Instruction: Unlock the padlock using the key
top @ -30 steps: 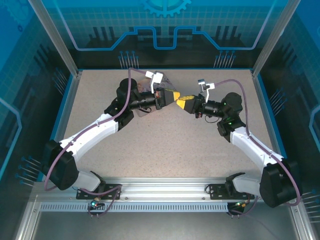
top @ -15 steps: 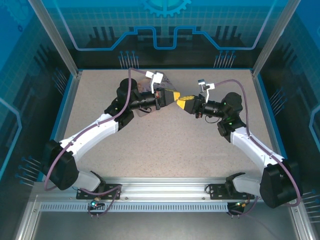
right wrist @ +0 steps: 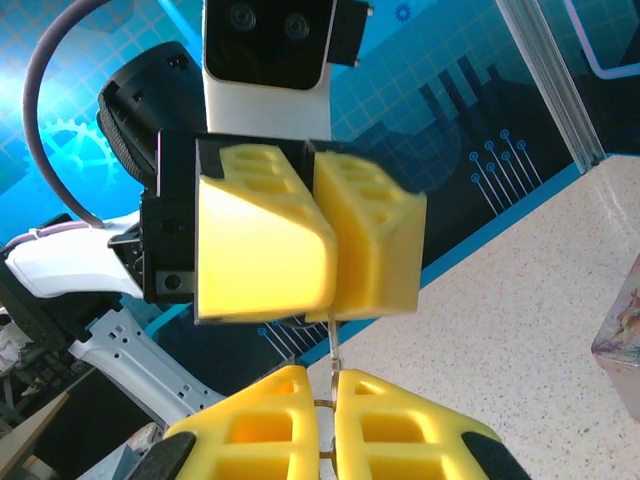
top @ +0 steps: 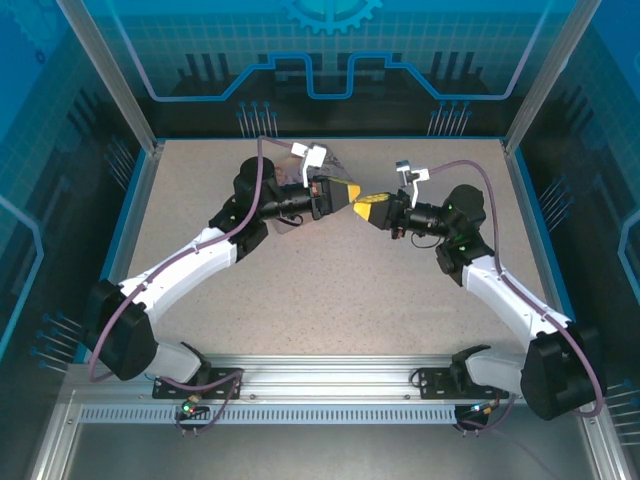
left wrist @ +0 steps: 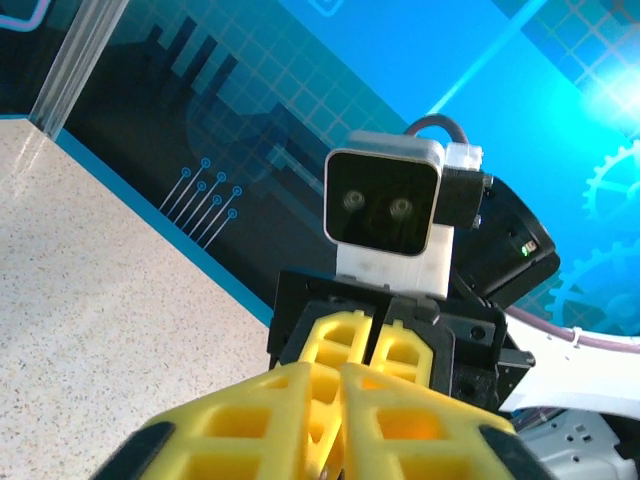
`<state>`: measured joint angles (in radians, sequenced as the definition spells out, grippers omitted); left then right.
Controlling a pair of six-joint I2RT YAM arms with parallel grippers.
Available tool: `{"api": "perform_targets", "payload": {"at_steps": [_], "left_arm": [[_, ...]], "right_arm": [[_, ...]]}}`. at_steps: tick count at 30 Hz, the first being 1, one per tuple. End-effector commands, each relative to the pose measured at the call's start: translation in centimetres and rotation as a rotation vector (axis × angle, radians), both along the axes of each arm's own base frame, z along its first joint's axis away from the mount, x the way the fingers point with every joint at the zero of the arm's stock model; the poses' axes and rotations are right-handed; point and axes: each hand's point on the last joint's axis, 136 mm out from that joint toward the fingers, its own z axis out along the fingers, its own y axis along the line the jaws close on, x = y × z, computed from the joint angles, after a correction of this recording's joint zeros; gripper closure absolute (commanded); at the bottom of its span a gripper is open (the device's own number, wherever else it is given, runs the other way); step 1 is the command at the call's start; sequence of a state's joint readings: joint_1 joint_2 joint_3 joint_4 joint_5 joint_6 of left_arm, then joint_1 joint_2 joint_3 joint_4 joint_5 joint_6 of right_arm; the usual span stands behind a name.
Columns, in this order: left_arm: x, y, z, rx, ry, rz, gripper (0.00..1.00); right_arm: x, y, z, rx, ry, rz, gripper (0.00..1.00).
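Both grippers meet tip to tip above the middle of the table. My right gripper (top: 366, 206) (right wrist: 327, 400) is shut on the key (right wrist: 333, 352), a thin metal strip that rises from between its yellow fingers (right wrist: 400, 430). The key's tip goes into the seam between the fingers (right wrist: 265, 240) of my left gripper (top: 347, 192) (right wrist: 322, 312), which stand almost together. The padlock is hidden inside that grip. In the left wrist view, the left gripper (left wrist: 338, 400) shows a narrow slit, with the right gripper's fingers (left wrist: 345, 340) straight behind it.
The pink box (top: 335, 164) (right wrist: 622, 335) lies on the speckled table behind the left wrist. A blue rim (top: 320, 139) and dark panels bound the table at the back and sides.
Both arms stay where they were.
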<state>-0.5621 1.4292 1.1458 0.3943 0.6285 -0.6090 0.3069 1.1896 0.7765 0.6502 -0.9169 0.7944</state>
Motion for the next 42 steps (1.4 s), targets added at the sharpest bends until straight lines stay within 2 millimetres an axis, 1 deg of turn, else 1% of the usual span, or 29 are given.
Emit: {"api": "perform_targets", "payload": {"at_steps": [1, 6, 8, 11, 14, 18, 20, 24, 27, 33, 40, 42], "left_arm": [[-0.7, 1.0, 3.2, -0.036, -0.099, 0.024, 0.71], [-0.5, 2.8, 3.8, -0.036, -0.115, 0.076, 0.63], [-0.5, 3.5, 3.8, -0.029, -0.117, 0.098, 0.62], [-0.6, 4.2, 3.0, -0.003, -0.104, 0.121, 0.61], [-1.0, 4.3, 1.4, 0.016, -0.073, 0.114, 0.62], [-1.6, 3.8, -1.6, 0.024, -0.003, 0.075, 0.64], [-2.0, 3.2, -2.9, 0.021, 0.03, 0.049, 0.64], [-2.8, 1.7, -4.5, 0.0, 0.064, -0.003, 0.58], [-2.9, 1.0, -5.2, -0.021, 0.074, -0.019, 0.56], [-2.7, 0.3, -5.5, -0.043, 0.07, -0.034, 0.53], [-2.8, -0.6, -5.6, -0.065, 0.073, -0.068, 0.53], [-2.9, -0.7, -5.5, -0.068, 0.073, -0.075, 0.55]], "right_arm": [[-0.4, -0.3, -0.5, -0.026, -0.003, -0.006, 1.0], [-0.4, -0.8, -1.1, -0.054, -0.002, -0.023, 1.0], [-0.4, -1.0, -1.2, -0.055, 0.001, -0.029, 1.0], [-0.3, -1.2, -1.3, -0.053, 0.009, -0.036, 1.0], [-0.3, -1.3, -1.2, -0.051, 0.011, -0.04, 1.0], [-0.2, -1.3, -0.7, -0.043, 0.009, -0.042, 1.0], [-0.3, -1.3, -0.3, -0.038, 0.001, -0.044, 1.0], [-0.4, -1.4, 0.2, -0.033, -0.008, -0.052, 1.0], [-0.4, -1.5, 0.3, -0.031, -0.006, -0.052, 1.0], [-0.4, -1.4, 0.6, -0.026, 0.0, -0.045, 1.0], [-0.5, -1.2, 0.8, -0.019, -0.003, -0.039, 1.0], [-0.5, -1.1, 0.8, -0.018, -0.004, -0.034, 1.0]]}}
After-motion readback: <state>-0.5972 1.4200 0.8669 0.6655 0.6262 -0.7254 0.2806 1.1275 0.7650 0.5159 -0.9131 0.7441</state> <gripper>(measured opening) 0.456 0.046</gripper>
